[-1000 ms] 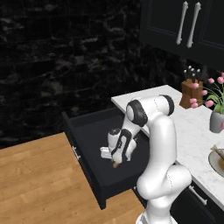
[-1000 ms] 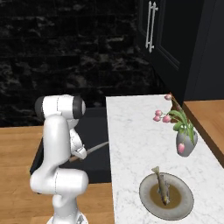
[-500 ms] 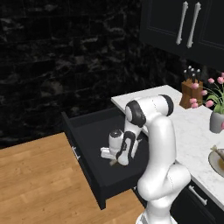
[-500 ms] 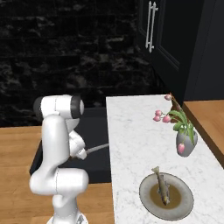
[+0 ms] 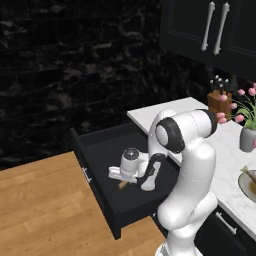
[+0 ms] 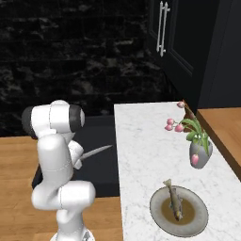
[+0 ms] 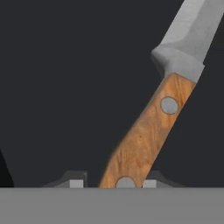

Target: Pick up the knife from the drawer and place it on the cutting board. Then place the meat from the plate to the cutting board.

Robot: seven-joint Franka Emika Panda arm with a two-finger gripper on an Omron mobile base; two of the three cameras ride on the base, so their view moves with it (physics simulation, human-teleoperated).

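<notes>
The white marble tabletop [image 6: 141, 155] runs along the right of the kitchen under black cabinets [image 5: 210, 30] with long silver handles. Below its far end the black drawer [image 5: 107, 172] stands pulled wide open over the wooden floor [image 5: 45, 205], its small silver handle [image 5: 87, 174] on the front face. The arm [image 5: 185, 165] bends down from its shoulder into the drawer box, and in the right base view it stands in front of the drawer [image 6: 101, 160]. On the tabletop, the round plate [image 6: 200, 221] with a grey rim sits near the front edge, with the meat [image 6: 173, 198] lying across its olive-brown centre. Just behind the plate is a grey vase of pink tulips [image 6: 197, 146], which also shows in the left base view [image 5: 245, 125] close beside a knife block [image 5: 219, 97] with black-handled knives at the far wall. The claw [image 5: 131, 183] hangs low inside the drawer, closed on the knife [image 5: 124, 184]; the brown handle peeks out beneath the hand there. From the right, the knife [image 6: 96, 152] sticks out sideways from the arm toward the tabletop, blade tilted slightly upward, above the drawer floor. In the hand view, the knife [image 7: 151, 131] rises between the two fingertips [image 7: 74, 180], the wooden handle with its rivets pinched at its lower end and the grey blade slanting up to the right against the dark drawer interior [image 7: 65, 78].
</notes>
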